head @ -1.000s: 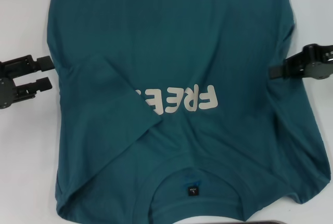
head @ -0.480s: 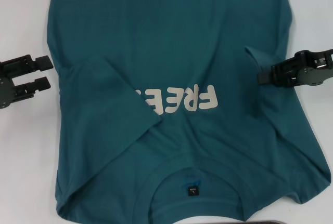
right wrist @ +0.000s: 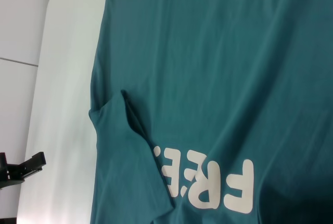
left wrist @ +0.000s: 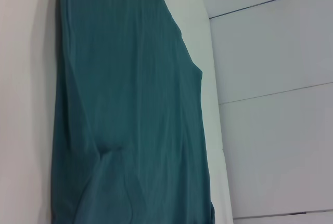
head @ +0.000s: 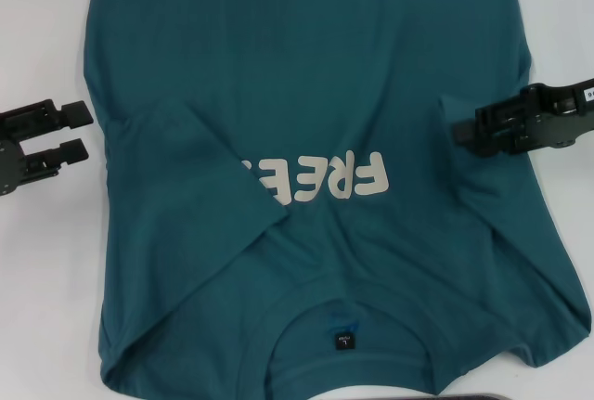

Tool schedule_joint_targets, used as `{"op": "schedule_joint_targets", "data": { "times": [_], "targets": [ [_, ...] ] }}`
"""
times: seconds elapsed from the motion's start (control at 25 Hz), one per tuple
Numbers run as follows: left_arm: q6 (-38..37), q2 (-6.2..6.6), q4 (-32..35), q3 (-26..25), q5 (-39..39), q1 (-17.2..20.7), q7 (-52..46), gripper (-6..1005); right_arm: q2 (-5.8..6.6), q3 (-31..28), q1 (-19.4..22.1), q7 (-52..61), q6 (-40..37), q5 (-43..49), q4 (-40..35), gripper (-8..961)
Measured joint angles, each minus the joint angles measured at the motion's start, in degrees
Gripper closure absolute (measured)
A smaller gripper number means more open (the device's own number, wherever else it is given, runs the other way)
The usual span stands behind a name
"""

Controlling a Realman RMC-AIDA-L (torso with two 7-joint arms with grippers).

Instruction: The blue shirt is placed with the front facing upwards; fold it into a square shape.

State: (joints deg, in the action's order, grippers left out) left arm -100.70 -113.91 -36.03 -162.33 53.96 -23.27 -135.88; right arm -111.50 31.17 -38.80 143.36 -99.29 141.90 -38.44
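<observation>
While the blue shirt [head: 306, 140] lay face up across the white table [head: 42, 38], its left sleeve already lay folded over the chest print [head: 320, 177] (hiding the last letters). The right gripper [head: 461, 133] had carried the right sleeve edge farther inward than half a second before, jaws pinched on the cloth. The left gripper [head: 85, 131] stayed beside the shirt's left edge, jaws apart.

Probably a lab or robot test room: a plain white smooth desk [head: 46, 38] stands beside a bare pale wall of large seamed panels [left wrist: 276, 104].
</observation>
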Motion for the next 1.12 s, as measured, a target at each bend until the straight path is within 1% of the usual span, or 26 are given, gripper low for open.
{"op": "schedule_joint_targets", "data": {
  "times": [0.12, 0.24, 0.36, 0.52, 0.68, 0.76, 0.96, 1.04, 1.12],
  "targets": [
    [0.0, 0.0, 0.0, 0.0, 0.0, 0.1, 0.0, 280, 0.18, 1.0, -0.4, 0.7, 0.1, 0.3, -0.3, 376],
    [0.3, 0.0, 0.0, 0.0, 0.0, 0.1, 0.0, 280, 0.42, 2.6, -0.4, 1.7, 0.2, 0.3, -2.0, 380],
    [0.5, 0.0, 0.1, 0.0, 0.0, 0.1, 0.0, 280, 0.68, 2.6, -0.3, 1.5, -1.1, -0.6, -3.8, 385],
    [0.5, 0.0, 0.1, 0.0, 0.0, 0.2, 0.1, 280, 1.5, 2.6, 0.0, 0.2, -3.0, -1.8, -4.7, 390],
    [0.5, 0.0, 0.1, 0.0, 0.0, 0.3, 0.1, 280, 2.14, 2.9, 1.4, 0.9, -1.2, 3.2, -7.7, 396],
    [0.5, 0.0, 0.1, 0.0, 0.0, 0.5, 0.0, 280, 2.26, 2.6, 2.2, 0.9, -0.7, 4.9, -8.7, 399],
    [0.7, -0.01, 0.1, 0.0, 0.0, 0.5, -0.2, 280, 2.43, 2.8, 3.7, 1.0, 0.8, 5.5, -9.3, 406],
    [0.7, -0.07, 0.1, 0.0, 0.0, 0.4, -0.3, 280, 2.22, 3.0, 4.0, 0.9, 1.8, 6.1, -9.3, 409],
    [0.8, -0.13, 0.1, 0.0, 0.0, 0.3, -0.3, 280, 1.76, 3.1, 4.0, 0.7, 2.9, 7.4, -9.2, 412]
  ]
}}
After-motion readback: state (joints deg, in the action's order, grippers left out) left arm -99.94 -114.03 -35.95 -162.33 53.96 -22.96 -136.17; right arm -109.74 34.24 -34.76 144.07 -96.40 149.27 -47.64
